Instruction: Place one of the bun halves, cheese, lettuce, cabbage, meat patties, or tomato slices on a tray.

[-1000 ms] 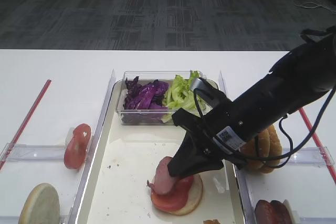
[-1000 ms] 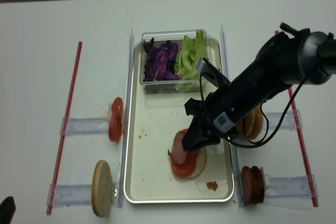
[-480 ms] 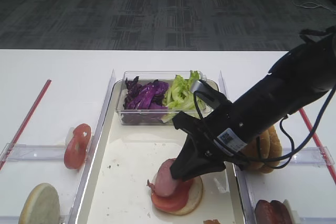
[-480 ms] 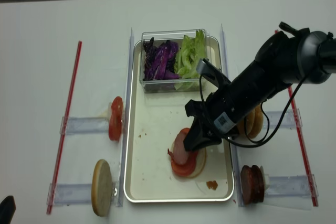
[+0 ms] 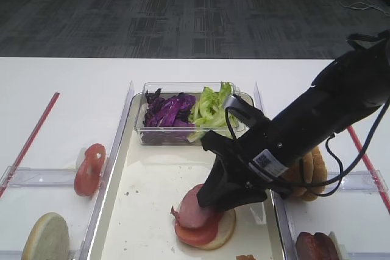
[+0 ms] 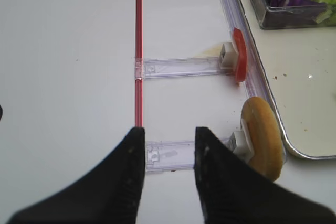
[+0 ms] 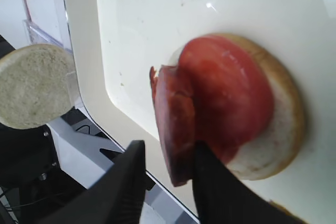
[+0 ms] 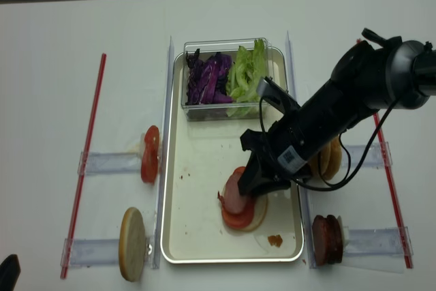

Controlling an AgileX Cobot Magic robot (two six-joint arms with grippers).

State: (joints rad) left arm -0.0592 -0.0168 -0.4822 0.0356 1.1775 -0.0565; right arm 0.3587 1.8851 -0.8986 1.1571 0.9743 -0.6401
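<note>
On the cream tray (image 5: pixel 140 199) lies a bun half (image 5: pixel 226 226), cut face up, with a tomato slice (image 5: pixel 194 234) on it. A pinkish-brown meat patty (image 7: pixel 176 124) stands tilted on its edge against the tomato (image 7: pixel 226 98). My right gripper (image 7: pixel 169 148) straddles the patty with its jaws slightly apart: one finger touches the patty, the other stands clear of it. In the overhead view the right gripper (image 8: pixel 246 187) sits low over the stack. My left gripper (image 6: pixel 169 132) hangs open over bare table, holding nothing.
A clear box at the tray's far end holds purple cabbage (image 5: pixel 167 111) and green lettuce (image 5: pixel 210 106). Left racks carry a tomato slice (image 5: pixel 89 168) and a bun half (image 5: pixel 46 235). More bun halves (image 5: pixel 308 172) and patties (image 5: pixel 314 246) stand right of the tray.
The right jaws have parted a little from the patty. The patty has tipped lower towards the tomato slice. The left arm has not moved.
</note>
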